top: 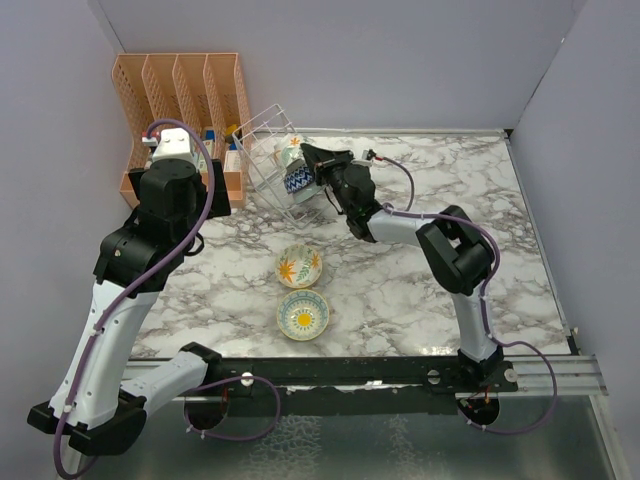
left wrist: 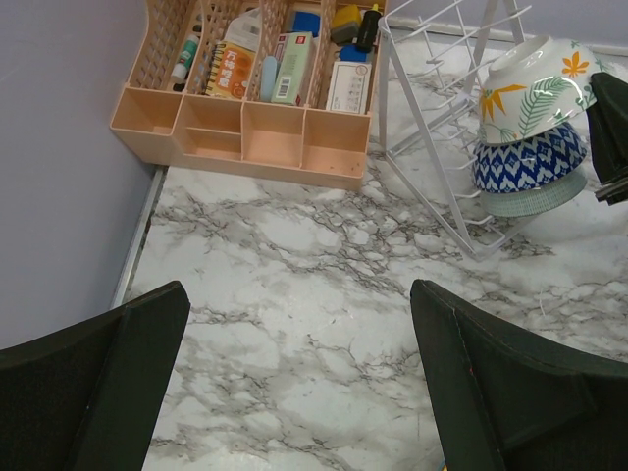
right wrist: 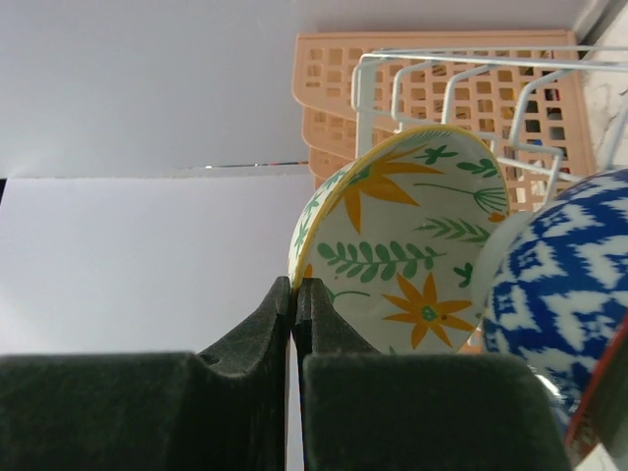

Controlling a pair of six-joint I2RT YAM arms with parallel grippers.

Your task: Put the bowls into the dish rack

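Note:
The white wire dish rack (top: 266, 150) stands tilted at the back, next to the orange organizer. A white bowl with orange flowers and green leaves outside (right wrist: 412, 245) leans in the rack on a blue-white zigzag bowl (right wrist: 574, 285). My right gripper (right wrist: 296, 289) is shut on the leafy bowl's rim; it also shows in the top view (top: 309, 157). A teal bowl (left wrist: 530, 200) sits under the zigzag bowl (left wrist: 528, 157). An orange-flower bowl (top: 299, 266) and a yellow sun-flower bowl (top: 302, 314) sit on the table. My left gripper (left wrist: 294, 373) is open and empty above bare marble.
The orange slotted organizer (top: 180, 95), holding stationery, stands in the back left corner against the wall; it also shows in the left wrist view (left wrist: 245, 128). Grey walls close the table at the back and on both sides. The rack's wires (left wrist: 432, 147) lie right of the organizer.

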